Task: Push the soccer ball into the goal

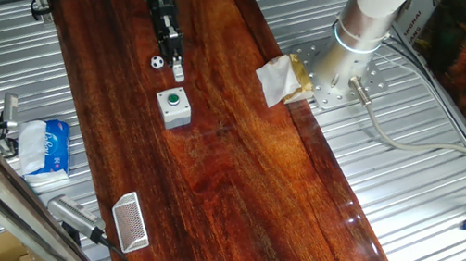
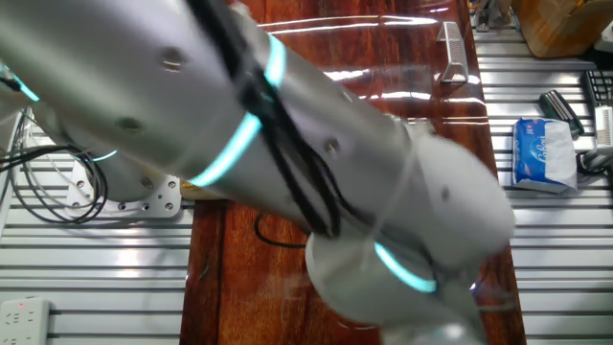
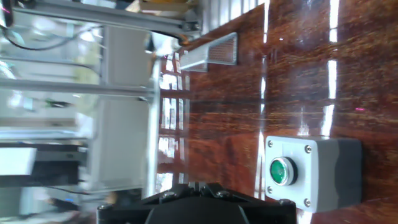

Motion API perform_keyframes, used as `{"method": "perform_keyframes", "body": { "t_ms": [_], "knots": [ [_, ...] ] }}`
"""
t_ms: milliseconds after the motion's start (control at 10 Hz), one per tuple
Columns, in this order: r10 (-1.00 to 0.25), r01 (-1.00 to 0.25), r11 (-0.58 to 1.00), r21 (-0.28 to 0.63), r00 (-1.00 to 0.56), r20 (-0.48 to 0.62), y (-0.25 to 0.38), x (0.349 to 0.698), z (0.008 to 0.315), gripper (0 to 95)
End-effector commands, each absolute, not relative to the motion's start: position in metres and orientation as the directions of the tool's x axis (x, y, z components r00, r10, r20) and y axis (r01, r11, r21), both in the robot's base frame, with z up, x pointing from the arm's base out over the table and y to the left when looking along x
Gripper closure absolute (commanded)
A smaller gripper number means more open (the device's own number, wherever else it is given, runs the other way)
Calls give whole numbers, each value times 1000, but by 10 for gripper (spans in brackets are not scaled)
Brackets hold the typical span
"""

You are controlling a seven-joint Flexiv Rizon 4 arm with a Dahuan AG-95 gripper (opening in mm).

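I take the button box [image 1: 174,107] as my landmark. In one fixed view the soccer ball [image 1: 158,63] sits on the wooden tabletop [image 1: 244,179] just beyond the box and a little to its left, with the gripper [image 1: 176,70] well above the board just to the ball's right. The fingers are clear of the ball, but I cannot tell whether they are parted or closed; they read only as one dark stem with a pale tip. The goal [image 1: 130,222] stands well apart on the near side of the box, close to the board's near edge.

I judge the ball light, hard and very free-rolling on this glossy wood. I would not grip it; a soft nudge on the side away from the goal suits it, since a sharp tap could send it off line or into the box, which lies roughly between ball and goal.

In the other fixed view the arm fills almost everything; I find the goal [image 2: 452,53] at the far end, but ball, box and fingers are hidden.

The hand view shows the goal [image 3: 210,51] and box [image 3: 313,171]; the ball is out of sight.
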State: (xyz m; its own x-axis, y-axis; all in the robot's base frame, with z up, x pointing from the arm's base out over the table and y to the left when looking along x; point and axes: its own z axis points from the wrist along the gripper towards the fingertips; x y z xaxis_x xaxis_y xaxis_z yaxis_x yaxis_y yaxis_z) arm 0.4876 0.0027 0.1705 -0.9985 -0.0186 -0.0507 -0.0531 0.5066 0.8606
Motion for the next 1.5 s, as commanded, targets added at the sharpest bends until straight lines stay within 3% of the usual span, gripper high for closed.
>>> {"method": "perform_keyframes", "body": {
  "t_ms": [100,400,700,1200,1500],
  "knots": [
    [-124,-123,989,77,-992,9,3,486,176,950],
    [-172,-173,983,-55,-985,22,3,486,178,950],
    [-198,-201,972,-121,-979,38,2,484,182,950],
    [-231,-237,965,-114,-971,70,-42,490,217,950],
    [-246,-253,961,-115,-967,69,-73,493,224,950]
  ]
}}
